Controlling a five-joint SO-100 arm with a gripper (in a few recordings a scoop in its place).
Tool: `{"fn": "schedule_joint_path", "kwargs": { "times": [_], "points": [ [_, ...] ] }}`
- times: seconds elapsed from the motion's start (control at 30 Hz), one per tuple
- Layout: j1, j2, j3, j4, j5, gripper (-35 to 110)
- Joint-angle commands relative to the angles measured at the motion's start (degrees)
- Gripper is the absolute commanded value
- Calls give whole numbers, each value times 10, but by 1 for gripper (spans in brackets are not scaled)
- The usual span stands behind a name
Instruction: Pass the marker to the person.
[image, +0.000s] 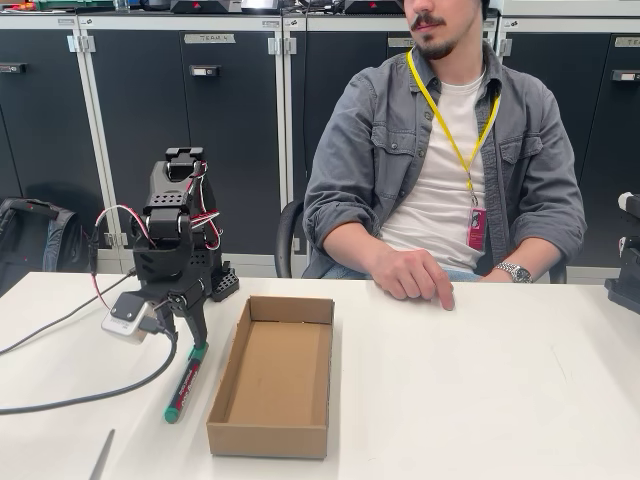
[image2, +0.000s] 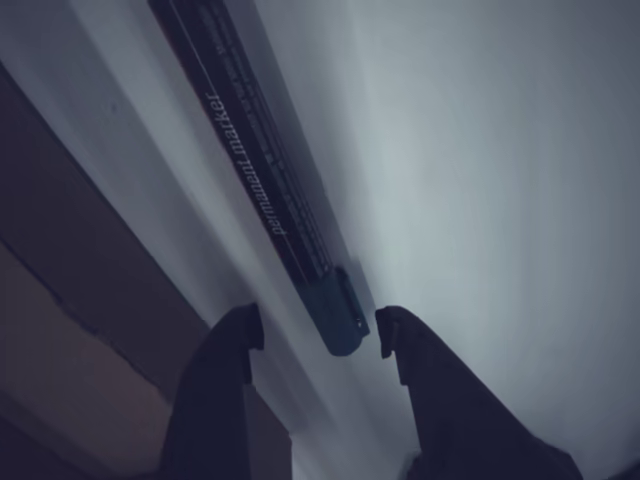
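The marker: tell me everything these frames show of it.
The marker is slim, with a dark barrel, a red and white label and green at both ends. It lies flat on the white table, left of the cardboard box in the fixed view. The tool is open, astride its green end without gripping it.

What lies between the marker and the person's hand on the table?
In the fixed view, an open brown cardboard box lies between the green-capped marker and the person's hand, then bare white table.
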Motion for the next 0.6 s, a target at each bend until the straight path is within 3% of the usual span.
{"fn": "schedule_joint_path", "kwargs": {
  "times": [0.0, 0.57],
  "points": [
    [6, -11, -33, -17, 2, 26],
    [17, -76, -54, -113, 2, 29]
  ]
}}
